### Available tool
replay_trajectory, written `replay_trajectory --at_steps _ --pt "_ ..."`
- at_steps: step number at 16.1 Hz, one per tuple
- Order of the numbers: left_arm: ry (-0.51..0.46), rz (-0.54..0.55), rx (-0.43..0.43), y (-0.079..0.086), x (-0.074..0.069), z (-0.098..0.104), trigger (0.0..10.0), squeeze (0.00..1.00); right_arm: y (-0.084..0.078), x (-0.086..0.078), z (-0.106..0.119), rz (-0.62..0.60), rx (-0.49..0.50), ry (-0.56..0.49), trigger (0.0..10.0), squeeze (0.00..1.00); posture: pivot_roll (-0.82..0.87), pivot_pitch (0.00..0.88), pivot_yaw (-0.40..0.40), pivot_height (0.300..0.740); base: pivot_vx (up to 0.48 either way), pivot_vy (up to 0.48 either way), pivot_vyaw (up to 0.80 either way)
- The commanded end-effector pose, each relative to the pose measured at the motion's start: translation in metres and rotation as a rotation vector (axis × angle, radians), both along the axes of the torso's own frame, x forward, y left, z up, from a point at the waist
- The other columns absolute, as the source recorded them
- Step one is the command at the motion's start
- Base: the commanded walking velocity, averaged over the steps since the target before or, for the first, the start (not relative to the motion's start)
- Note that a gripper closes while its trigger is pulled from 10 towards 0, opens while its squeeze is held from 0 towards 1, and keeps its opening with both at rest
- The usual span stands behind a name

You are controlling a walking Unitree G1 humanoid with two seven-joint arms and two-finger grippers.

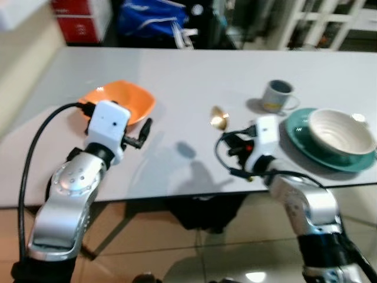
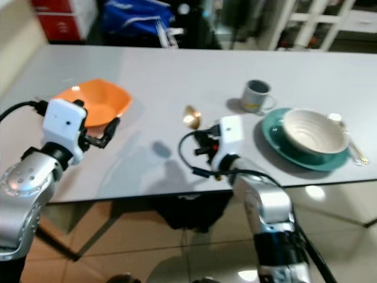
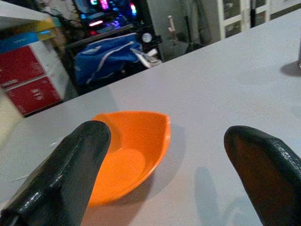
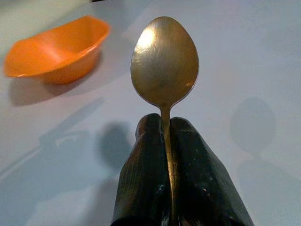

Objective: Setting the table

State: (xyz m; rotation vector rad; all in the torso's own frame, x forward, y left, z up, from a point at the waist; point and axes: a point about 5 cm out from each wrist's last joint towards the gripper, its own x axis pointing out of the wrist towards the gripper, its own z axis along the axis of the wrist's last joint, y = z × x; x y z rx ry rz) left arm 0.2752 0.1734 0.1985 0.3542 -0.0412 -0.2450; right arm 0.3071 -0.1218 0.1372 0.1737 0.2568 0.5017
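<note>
Right pincer (image 4: 164, 155) up over the near middle of the pale grey table (image 1: 194, 76), black fingers (image 4: 141, 179) pressed together on the thin handle of a gold metal spoon (image 4: 164, 63), bowl of the spoon pointing away from the wrist and lifted off the tabletop. Spoon's shadow cast on the table beneath. Left pincer (image 3: 164, 174) hovering low over the table's left side, fingers (image 3: 70, 169) spread wide, nothing between them, aimed at a shallow orange plastic bowl (image 1: 121, 100) resting just ahead. Over on the right: cream ribbed ceramic bowl (image 1: 340, 131) sitting on a round teal plate (image 1: 300, 137), close to the table's near edge. Grey mug (image 1: 278, 95) just behind the plate, handle turned to the right. Silver spoon (image 2: 349, 137) lying beside the plate's far right rim. Past the far edge, blue bag (image 1: 152, 19) and red boxes (image 1: 79, 19) on the floor.
</note>
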Motion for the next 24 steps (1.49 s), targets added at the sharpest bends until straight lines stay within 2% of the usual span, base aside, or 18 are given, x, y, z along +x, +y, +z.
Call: replay_trajectory --at_steps 1,4,6,14,18,22,24 --pt "-0.005 -0.017 0.009 -0.001 -0.002 0.002 10.0 0.0 -0.005 0.004 0.003 -0.018 0.008 0.0 10.0 0.0 0.07 0.043 -0.017 0.74 0.0 0.0 0.0" --pt "0.005 -0.013 0.009 -0.002 -0.001 0.0 10.0 0.0 0.001 0.009 0.004 0.008 0.0 -0.019 10.0 0.0 0.08 0.048 -0.023 0.74 0.0 0.0 0.0" --pt "0.01 -0.011 -0.003 -0.005 0.0 -0.001 10.0 0.0 0.003 0.009 0.004 0.011 0.01 -0.021 10.0 0.0 0.08 0.051 -0.022 0.74 0.0 0.429 0.0" --pt "0.006 0.003 0.022 -0.004 0.002 -0.001 10.0 0.0 -0.011 0.012 0.002 -0.083 -0.002 -0.032 10.0 0.0 0.07 0.056 -0.011 0.74 0.0 0.467 0.0" --pt "-0.011 0.038 0.073 -0.002 0.003 -0.001 10.0 0.0 -0.019 0.015 0.005 -0.138 -0.006 -0.053 10.0 0.0 0.08 0.059 -0.006 0.74 0.0 -0.12 0.0" --pt "-0.002 0.052 0.057 -0.003 0.004 -0.004 10.0 0.0 -0.025 0.02 0.006 -0.175 -0.029 -0.073 10.0 0.0 0.07 0.06 0.001 0.74 0.0 -0.48 0.0" --pt "0.042 0.04 0.053 -0.003 0.005 -0.01 10.0 0.0 -0.026 0.028 0.007 -0.184 -0.025 -0.066 10.0 0.0 0.06 0.059 0.003 0.74 0.0 0.0 0.0"
